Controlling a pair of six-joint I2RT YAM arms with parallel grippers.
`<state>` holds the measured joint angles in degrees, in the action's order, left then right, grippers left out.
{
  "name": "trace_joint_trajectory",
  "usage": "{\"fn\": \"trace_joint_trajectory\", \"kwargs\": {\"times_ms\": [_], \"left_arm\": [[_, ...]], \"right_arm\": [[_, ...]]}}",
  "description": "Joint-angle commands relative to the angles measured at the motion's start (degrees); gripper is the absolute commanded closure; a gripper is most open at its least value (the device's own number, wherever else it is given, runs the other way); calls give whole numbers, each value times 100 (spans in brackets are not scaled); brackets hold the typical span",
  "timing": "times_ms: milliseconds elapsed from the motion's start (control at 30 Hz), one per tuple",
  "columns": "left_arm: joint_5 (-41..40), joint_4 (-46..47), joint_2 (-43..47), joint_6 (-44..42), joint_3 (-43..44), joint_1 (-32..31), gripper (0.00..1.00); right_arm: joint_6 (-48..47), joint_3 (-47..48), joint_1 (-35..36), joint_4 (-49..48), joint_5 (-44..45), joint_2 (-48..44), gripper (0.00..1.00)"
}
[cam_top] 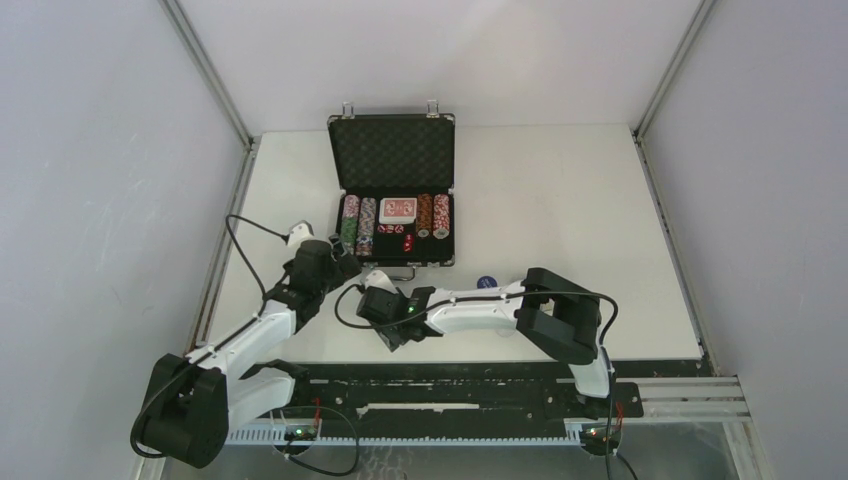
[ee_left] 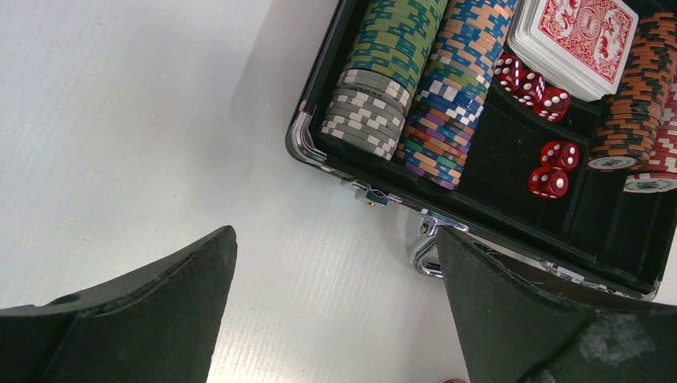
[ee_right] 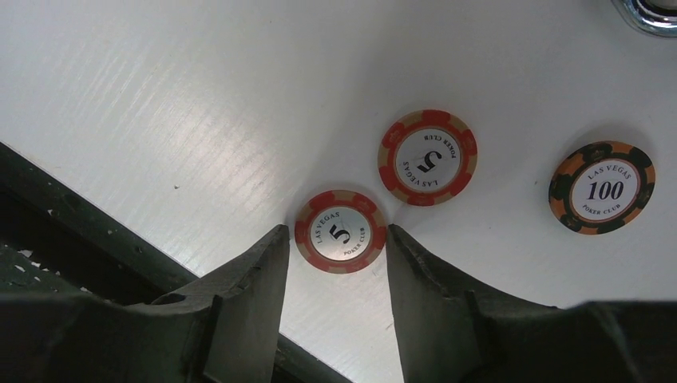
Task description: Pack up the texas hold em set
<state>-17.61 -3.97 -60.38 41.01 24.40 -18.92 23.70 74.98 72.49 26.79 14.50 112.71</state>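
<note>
Left arm: reaches forward from its base, forearm angled toward the case's front left corner. Left gripper (ee_left: 335, 319) hovers over bare table (ee_left: 144, 120) just in front of the case, jaws fully apart, holding nothing.

Right arm: elbow folded at the right, forearm running leftward across the table's near edge, wrist pointed down. Right gripper (ee_right: 336, 231) straddles a red chip (ee_right: 341, 231) lying flat on the table. Jaws are partly apart, fingers close on either side of the rim, and a sliver of table shows on one side. The chip is not lifted.

The case (cam_top: 392, 150) stands open at mid-table, lid upright. Chip rows (ee_left: 447, 96), a red card deck (ee_left: 575, 40) and red dice (ee_left: 557, 155) sit inside.

Legible: the straddled chip reads "LAS VEGAS 5 POKER CLUB". A second red chip (ee_right: 427, 157) beside it is also a "5". An orange-and-black chip (ee_right: 601, 187) reads "LAS VEGAS 100 POKER CLUB".
</note>
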Motion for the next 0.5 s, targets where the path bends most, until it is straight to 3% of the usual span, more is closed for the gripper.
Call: {"fn": "trace_joint_trajectory", "kwargs": {"times_ms": [0,467], "left_arm": [[-17,177,38,-33,283,37,1],[-22,168,65,-30,274,38,1]], "right_arm": [[-24,176,20,-17,147,133,45],[-30,179,-1,16,229,-95,48]]}}
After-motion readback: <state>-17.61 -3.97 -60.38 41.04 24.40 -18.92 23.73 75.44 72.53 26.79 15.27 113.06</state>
